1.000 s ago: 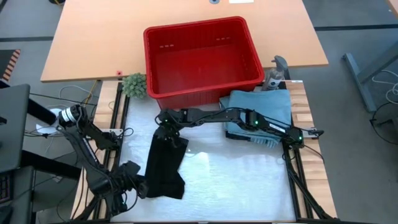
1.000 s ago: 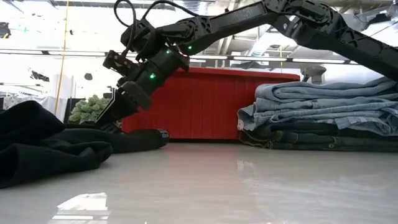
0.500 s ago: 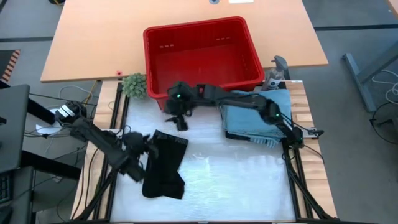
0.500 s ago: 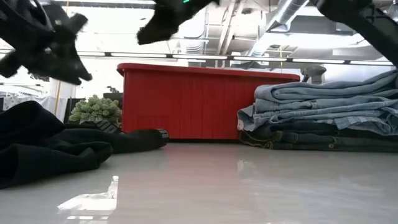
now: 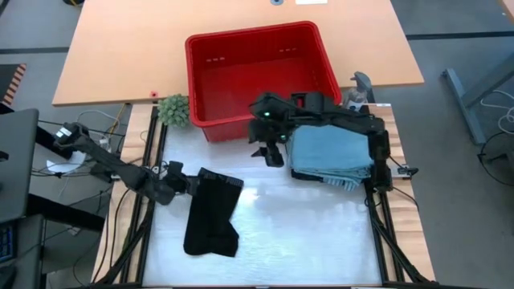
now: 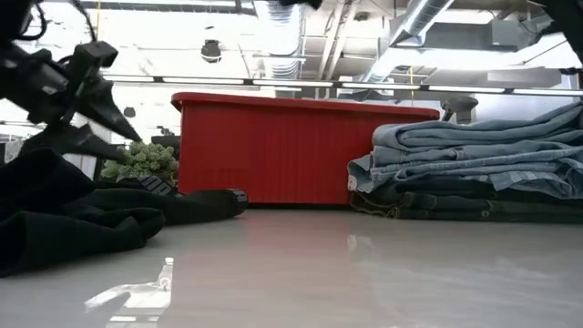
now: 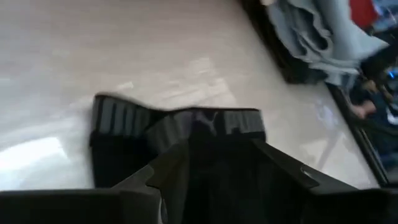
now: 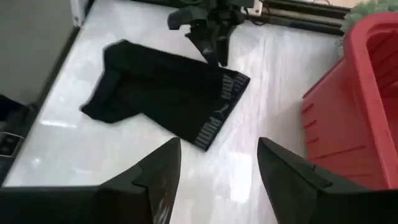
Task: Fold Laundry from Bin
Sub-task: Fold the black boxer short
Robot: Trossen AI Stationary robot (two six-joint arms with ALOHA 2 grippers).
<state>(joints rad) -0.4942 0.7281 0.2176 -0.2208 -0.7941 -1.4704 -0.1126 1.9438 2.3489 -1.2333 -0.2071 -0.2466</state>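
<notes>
While flat on the table, black garment, rumpled, grey-lettered waistband, both tools parted, empty.

arms: dark, jointed | right arm: green status light (small) | cables: black

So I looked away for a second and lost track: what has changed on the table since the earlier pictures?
The right gripper has left the black garment's waistband end and pulled back toward the red bin, open and empty. The left gripper has let go of the garment's lower corner and moved to its waistband edge, holding nothing. The garment lies much as before; the folded denim stack and bin are unmoved.
</notes>
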